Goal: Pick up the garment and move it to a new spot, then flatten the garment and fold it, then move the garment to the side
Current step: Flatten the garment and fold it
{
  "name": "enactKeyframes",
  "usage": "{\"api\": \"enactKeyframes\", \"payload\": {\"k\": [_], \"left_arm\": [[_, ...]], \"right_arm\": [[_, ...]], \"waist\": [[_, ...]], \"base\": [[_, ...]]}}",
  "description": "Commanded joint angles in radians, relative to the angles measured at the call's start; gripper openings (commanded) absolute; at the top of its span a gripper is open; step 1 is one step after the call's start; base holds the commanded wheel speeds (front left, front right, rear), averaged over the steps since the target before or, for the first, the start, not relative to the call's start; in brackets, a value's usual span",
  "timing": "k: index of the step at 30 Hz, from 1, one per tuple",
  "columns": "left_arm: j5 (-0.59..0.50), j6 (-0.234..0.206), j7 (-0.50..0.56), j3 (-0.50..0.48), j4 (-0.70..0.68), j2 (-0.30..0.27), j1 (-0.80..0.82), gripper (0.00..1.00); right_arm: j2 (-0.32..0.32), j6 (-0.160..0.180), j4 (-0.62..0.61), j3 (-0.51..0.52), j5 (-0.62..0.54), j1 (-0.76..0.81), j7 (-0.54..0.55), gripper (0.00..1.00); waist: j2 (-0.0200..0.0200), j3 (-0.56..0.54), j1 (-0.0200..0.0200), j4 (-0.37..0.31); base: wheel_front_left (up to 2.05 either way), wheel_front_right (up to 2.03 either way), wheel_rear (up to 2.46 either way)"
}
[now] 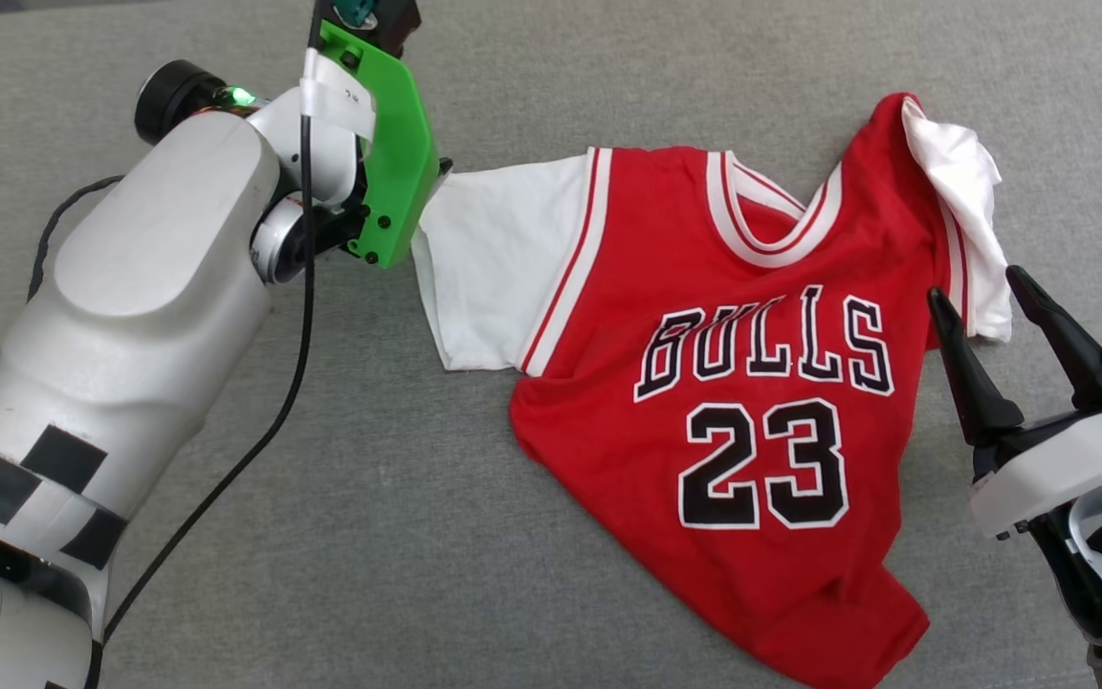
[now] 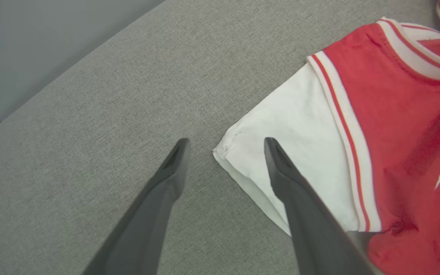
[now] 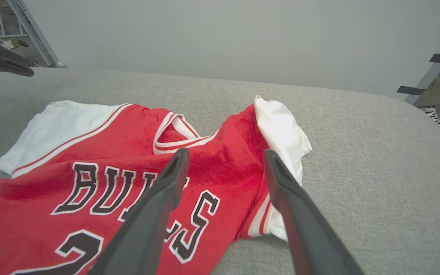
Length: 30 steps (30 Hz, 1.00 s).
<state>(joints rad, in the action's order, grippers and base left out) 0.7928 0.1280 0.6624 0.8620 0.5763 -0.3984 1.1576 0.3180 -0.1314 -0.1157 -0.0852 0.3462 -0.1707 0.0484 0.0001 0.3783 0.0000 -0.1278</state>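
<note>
We see a grey cloth-covered surface [image 1: 417,536] spanning the field. On it, right of centre in the head view, lies the garment [image 1: 647,249], front up, collar away from the robot and lower hem rumpled toward the near edge. The pale left forearm [image 1: 130,287] crosses the lower left, bearing a green bracket [image 1: 398,163] and a black cable [image 1: 264,431]. The flat white sleeve [image 1: 494,258] lies on the robot's left. The opposite sleeve [image 1: 967,191] is bunched over the shoulder. We find the left gripper [image 2: 226,141] with its fingers spread and empty, the flat sleeve's corner between its tips. Whether a tip touches the cloth we cannot tell. The right gripper [image 1: 977,282], fingers likewise spread and empty, stands just beside the bunched sleeve. The black lettering [image 1: 766,344] and the number 23 [image 1: 766,464] face upward.
</note>
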Motion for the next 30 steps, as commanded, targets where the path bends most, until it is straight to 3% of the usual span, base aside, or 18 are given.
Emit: {"api": "enactKeyframes", "payload": {"k": [1, 11, 12, 13, 20, 26, 30], "left_arm": [[0.019, 0.003, 0.008, 0.022, 0.023, -0.006, 0.027, 1.00], [0.056, 0.003, 0.064, 0.252, 0.131, -0.021, 0.037, 1.00], [0.066, 0.003, 0.066, 0.270, 0.129, -0.026, 0.033, 0.74], [0.084, 0.003, 0.058, 0.283, 0.126, -0.029, 0.030, 0.00], [0.132, 0.003, -0.139, 0.300, 0.102, -0.070, 0.044, 0.00], [0.163, 0.003, -0.319, 0.267, 0.071, -0.158, 0.024, 0.00], [0.183, 0.001, -0.376, 0.244, 0.042, -0.226, -0.012, 0.00]], "right_arm": [[-0.005, 0.001, -0.004, -0.007, -0.003, -0.012, -0.005, 1.00], [-0.004, 0.001, 0.038, -0.047, 0.004, -0.061, -0.030, 1.00], [-0.002, 0.001, 0.042, -0.047, 0.004, -0.064, -0.033, 1.00], [-0.001, 0.001, 0.047, -0.044, 0.005, -0.065, -0.035, 1.00], [0.017, 0.001, 0.063, 0.005, 0.012, -0.062, -0.053, 1.00], [0.046, 0.001, 0.067, 0.084, 0.044, -0.047, -0.036, 1.00], [0.085, 0.001, 0.054, 0.135, 0.057, -0.062, 0.003, 1.00]], "waist": [[-0.0001, 0.043, 0.0000, -0.038], [-0.0001, 0.098, 0.0000, -0.064], [-0.0001, 0.098, 0.0000, -0.062], [-0.0001, 0.096, 0.0000, -0.058], [-0.0001, 0.040, 0.0000, -0.010], [-0.0001, -0.029, 0.0000, 0.045], [-0.0001, -0.053, 0.0000, 0.085]], "base": [[0.00, 0.00, 0.00], [0.00, 0.00, 0.00], [0.00, 0.00, 0.00], [0.00, 0.00, 0.00], [0.00, 0.00, 0.00], [0.00, 0.00, 0.00], [0.00, 0.00, 0.00]]}}
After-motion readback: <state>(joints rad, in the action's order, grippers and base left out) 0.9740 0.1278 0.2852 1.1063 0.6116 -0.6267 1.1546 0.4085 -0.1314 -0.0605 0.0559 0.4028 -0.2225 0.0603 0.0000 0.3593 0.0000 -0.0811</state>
